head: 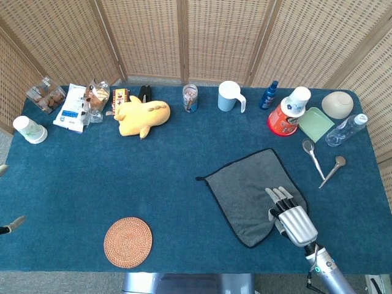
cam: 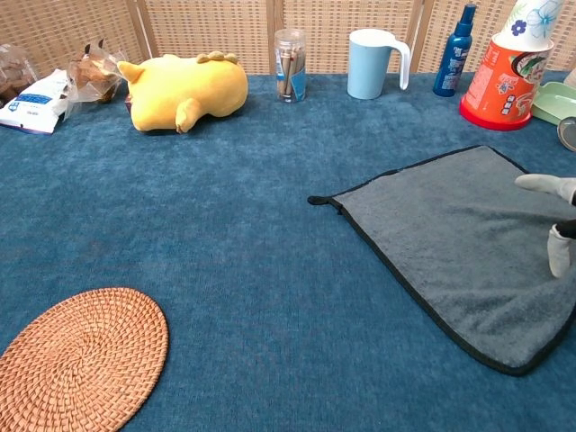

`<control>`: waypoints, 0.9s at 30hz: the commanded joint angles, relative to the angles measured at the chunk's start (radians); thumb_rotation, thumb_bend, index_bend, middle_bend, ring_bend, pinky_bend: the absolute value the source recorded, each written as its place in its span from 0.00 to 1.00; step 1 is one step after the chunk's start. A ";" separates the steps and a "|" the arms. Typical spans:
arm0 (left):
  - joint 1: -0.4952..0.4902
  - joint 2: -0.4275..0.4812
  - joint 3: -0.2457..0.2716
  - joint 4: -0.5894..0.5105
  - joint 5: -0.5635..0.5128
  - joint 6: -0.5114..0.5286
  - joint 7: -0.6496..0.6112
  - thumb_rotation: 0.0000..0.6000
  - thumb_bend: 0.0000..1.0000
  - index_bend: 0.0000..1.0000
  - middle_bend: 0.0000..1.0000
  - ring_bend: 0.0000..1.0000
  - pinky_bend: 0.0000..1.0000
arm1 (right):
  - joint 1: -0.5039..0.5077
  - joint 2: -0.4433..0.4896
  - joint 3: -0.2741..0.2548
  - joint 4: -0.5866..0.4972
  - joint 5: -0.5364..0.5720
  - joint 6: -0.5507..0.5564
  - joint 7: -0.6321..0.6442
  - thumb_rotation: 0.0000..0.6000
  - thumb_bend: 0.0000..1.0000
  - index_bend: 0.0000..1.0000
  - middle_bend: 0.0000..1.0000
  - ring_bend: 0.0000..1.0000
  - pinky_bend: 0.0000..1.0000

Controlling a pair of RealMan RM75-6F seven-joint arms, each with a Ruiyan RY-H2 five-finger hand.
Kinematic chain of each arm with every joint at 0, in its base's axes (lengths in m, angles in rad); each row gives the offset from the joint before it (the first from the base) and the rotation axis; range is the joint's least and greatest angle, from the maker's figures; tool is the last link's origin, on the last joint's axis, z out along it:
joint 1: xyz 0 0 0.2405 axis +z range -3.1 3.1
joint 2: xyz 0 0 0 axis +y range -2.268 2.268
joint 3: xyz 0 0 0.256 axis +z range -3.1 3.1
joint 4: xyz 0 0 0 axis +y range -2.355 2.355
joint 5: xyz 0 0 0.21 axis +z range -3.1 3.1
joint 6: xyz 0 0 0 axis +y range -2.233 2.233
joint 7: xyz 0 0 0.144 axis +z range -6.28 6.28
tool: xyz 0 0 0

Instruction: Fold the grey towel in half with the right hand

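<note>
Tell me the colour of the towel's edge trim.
Black trim on the grey towel, clearest in the chest view.

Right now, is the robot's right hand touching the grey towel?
Cannot tell. In the head view the right hand lies over the grey towel with fingers stretched out, but from above no contact or gap shows. The chest view shows only fingertips at the frame's edge.

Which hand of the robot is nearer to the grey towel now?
Right. The right hand lies over the near right part of the grey towel. The left hand shows only at the far left edge, well away from it.
</note>
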 commanded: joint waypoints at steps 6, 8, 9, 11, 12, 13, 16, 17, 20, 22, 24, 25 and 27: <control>0.000 0.002 0.000 0.002 0.000 0.000 -0.006 1.00 0.13 0.00 0.00 0.00 0.00 | 0.017 -0.001 0.015 -0.021 0.011 -0.017 -0.013 1.00 0.48 0.61 0.00 0.00 0.14; 0.000 0.002 0.000 0.002 0.001 -0.001 -0.007 1.00 0.13 0.00 0.00 0.00 0.00 | 0.028 0.001 0.026 -0.039 0.021 -0.032 -0.022 1.00 0.47 0.61 0.00 0.00 0.15; 0.000 0.002 0.001 0.002 0.001 -0.002 -0.007 1.00 0.13 0.00 0.00 0.00 0.00 | 0.034 0.003 0.033 -0.050 0.027 -0.041 -0.026 1.00 0.48 0.62 0.00 0.00 0.15; -0.001 0.002 0.001 0.002 0.001 -0.004 -0.007 1.00 0.13 0.00 0.00 0.00 0.00 | 0.052 0.006 0.052 -0.077 0.046 -0.068 -0.044 1.00 0.48 0.62 0.00 0.00 0.15; -0.001 0.002 0.002 0.002 0.001 -0.004 -0.007 1.00 0.13 0.00 0.00 0.00 0.00 | 0.058 0.007 0.059 -0.089 0.055 -0.081 -0.051 1.00 0.48 0.62 0.00 0.00 0.15; -0.001 0.002 0.002 0.002 0.001 -0.004 -0.007 1.00 0.13 0.00 0.00 0.00 0.00 | 0.064 0.009 0.066 -0.101 0.066 -0.093 -0.058 1.00 0.48 0.62 0.00 0.00 0.15; -0.001 0.002 0.003 0.003 0.002 -0.006 -0.006 1.00 0.13 0.00 0.00 0.00 0.00 | 0.091 0.012 0.099 -0.142 0.113 -0.146 -0.089 1.00 0.48 0.62 0.00 0.00 0.15; -0.002 0.002 0.003 0.003 0.002 -0.007 -0.005 1.00 0.13 0.00 0.00 0.00 0.00 | 0.097 0.013 0.107 -0.153 0.125 -0.159 -0.098 1.00 0.49 0.63 0.00 0.00 0.15; -0.003 0.001 0.003 0.003 0.001 -0.010 -0.006 1.00 0.13 0.00 0.00 0.00 0.00 | 0.117 0.014 0.135 -0.184 0.161 -0.190 -0.116 1.00 0.49 0.63 0.00 0.00 0.15; -0.005 0.001 0.002 0.004 -0.002 -0.013 -0.005 1.00 0.13 0.00 0.00 0.00 0.00 | 0.143 0.015 0.172 -0.216 0.207 -0.231 -0.132 1.00 0.50 0.63 0.00 0.00 0.15; -0.006 0.001 0.002 0.004 -0.004 -0.017 -0.004 1.00 0.13 0.00 0.00 0.00 0.00 | 0.162 0.019 0.192 -0.240 0.231 -0.255 -0.147 1.00 0.50 0.63 0.00 0.00 0.15; -0.007 0.001 0.002 0.004 -0.005 -0.018 -0.003 1.00 0.13 0.00 0.00 0.00 0.00 | 0.169 0.022 0.199 -0.249 0.239 -0.264 -0.154 1.00 0.49 0.63 0.00 0.00 0.15; -0.009 0.001 0.002 0.004 -0.007 -0.023 -0.001 1.00 0.13 0.00 0.00 0.00 0.00 | 0.192 0.022 0.220 -0.275 0.258 -0.284 -0.166 1.00 0.49 0.63 0.00 0.00 0.15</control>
